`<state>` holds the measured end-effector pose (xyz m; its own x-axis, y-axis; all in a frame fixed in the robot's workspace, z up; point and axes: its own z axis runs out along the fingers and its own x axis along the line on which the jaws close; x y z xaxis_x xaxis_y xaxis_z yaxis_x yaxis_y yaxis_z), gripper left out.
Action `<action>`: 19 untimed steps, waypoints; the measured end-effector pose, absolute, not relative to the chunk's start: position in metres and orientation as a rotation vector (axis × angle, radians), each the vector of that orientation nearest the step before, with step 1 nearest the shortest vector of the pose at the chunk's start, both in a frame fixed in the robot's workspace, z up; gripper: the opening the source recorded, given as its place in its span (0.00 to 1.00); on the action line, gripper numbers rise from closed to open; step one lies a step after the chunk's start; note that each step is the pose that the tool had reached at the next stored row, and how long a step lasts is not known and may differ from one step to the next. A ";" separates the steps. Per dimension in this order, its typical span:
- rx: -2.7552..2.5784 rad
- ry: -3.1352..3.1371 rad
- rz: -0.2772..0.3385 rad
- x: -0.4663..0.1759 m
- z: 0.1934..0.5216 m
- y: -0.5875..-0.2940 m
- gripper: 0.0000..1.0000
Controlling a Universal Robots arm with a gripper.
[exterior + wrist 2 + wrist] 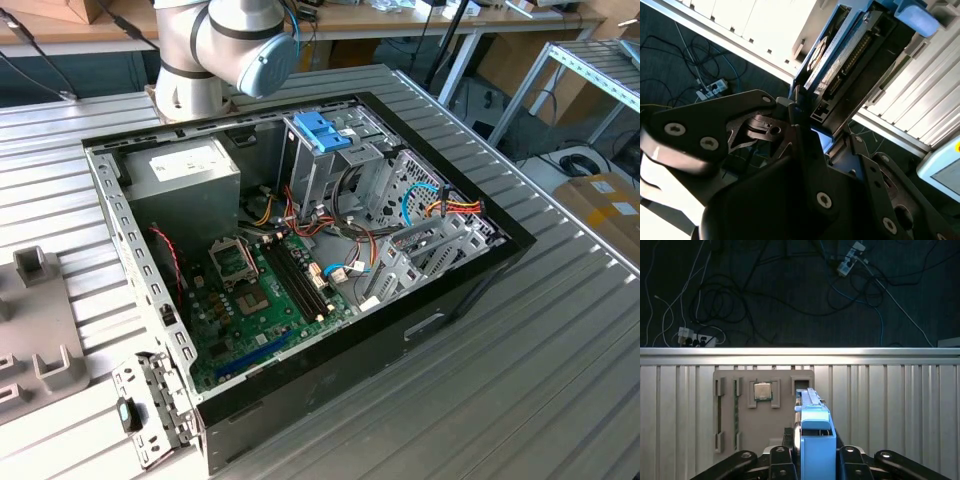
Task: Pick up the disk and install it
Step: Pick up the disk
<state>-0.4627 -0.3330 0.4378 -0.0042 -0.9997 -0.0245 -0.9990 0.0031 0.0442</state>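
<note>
In the first wrist view the gripper (pixel 815 462) sits closest to the camera, its black fingers (pixel 781 460) clenched on either side of the disk (pixel 815 437). The disk is held on edge, with its light blue frame facing the camera and its metal body running away behind. In the second wrist view the same grasp shows from the side: the gripper (pixel 825 125) pinches one end of the disk (pixel 840 60), whose connector edge and blue frame reach out past the fingertips. Just beyond the disk in the first wrist view lies a grey fixture plate (pixel 767 427) holding a processor chip (pixel 762 390), and the plate rests on the slatted metal table (pixel 890 405). Past the table's edge, the dark floor carries loose cables (pixel 765 295) and a power strip (pixel 847 265). In the exterior view an open computer case (pixel 300 400) lies on the table (pixel 520 380), with the motherboard (pixel 260 300) toward the near side. Farther back are the power-supply box (pixel 185 175) and a blue handle (pixel 322 130) atop the drive cage (pixel 330 175). The arm (pixel 215 45) rises behind the case.
</note>
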 end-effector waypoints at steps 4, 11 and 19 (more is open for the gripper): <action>2.207 -2.215 -0.076 -0.463 0.444 -0.333 0.37; 2.207 -2.215 -0.076 -0.463 0.458 -0.333 0.37; 2.207 -2.215 -0.076 -0.463 0.466 -0.333 0.37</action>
<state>-0.4627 -0.3330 0.4657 -0.0042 -0.9997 -0.0245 -0.9990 0.0031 0.0441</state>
